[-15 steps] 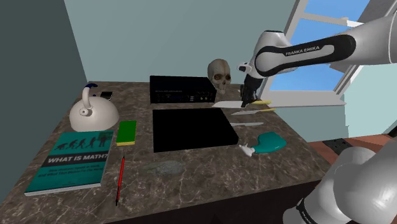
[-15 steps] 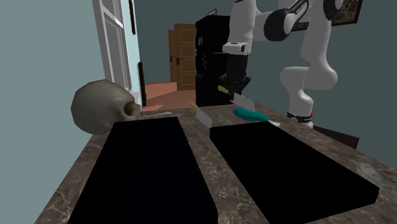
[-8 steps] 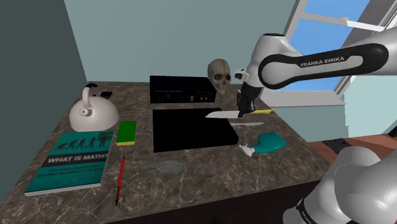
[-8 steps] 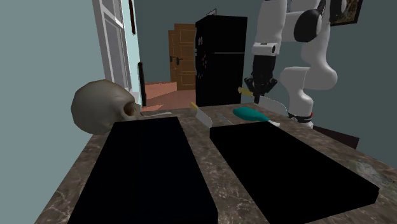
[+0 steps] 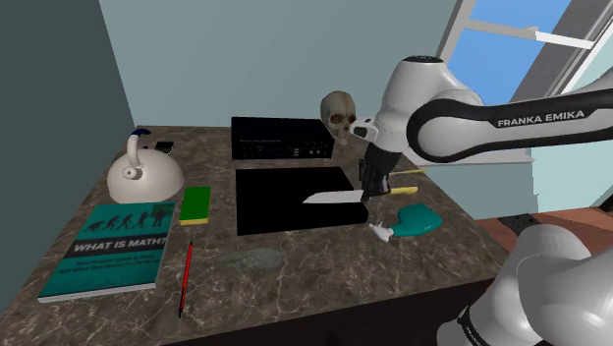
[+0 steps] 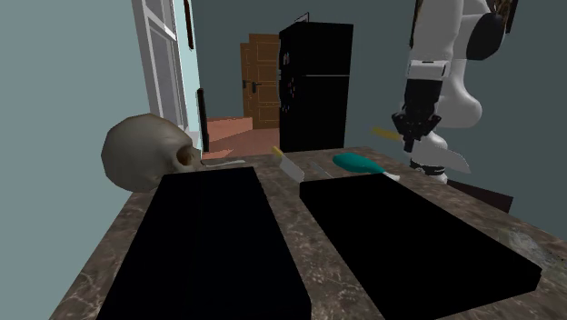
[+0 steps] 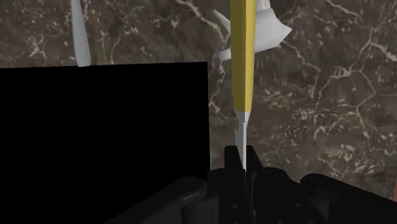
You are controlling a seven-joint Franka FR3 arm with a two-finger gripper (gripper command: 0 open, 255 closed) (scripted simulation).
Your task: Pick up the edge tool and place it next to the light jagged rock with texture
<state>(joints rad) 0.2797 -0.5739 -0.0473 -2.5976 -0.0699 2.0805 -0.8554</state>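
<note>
carrying the knife (image 5: 329, 197) in the shoulder view: up off the worktop (image 5: 295, 256), clamped in the tool (image 5: 364, 196), blade out over a black slab (image 5: 285, 211); not yet set down. second exterior view: handle one side of the closed fingers, blade the other. wrist view: pinched just below the handle, with the white pronged tip of the teal object beside the handle's far end.

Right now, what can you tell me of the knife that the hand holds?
The knife has a pale, pointed blade and a yellow handle. The black hand is shut on it about where blade meets handle; nothing else touches it. It hangs roughly level in the air above the marbled table, near the flat black slab. In the wrist view the blade shows edge-on.
</note>
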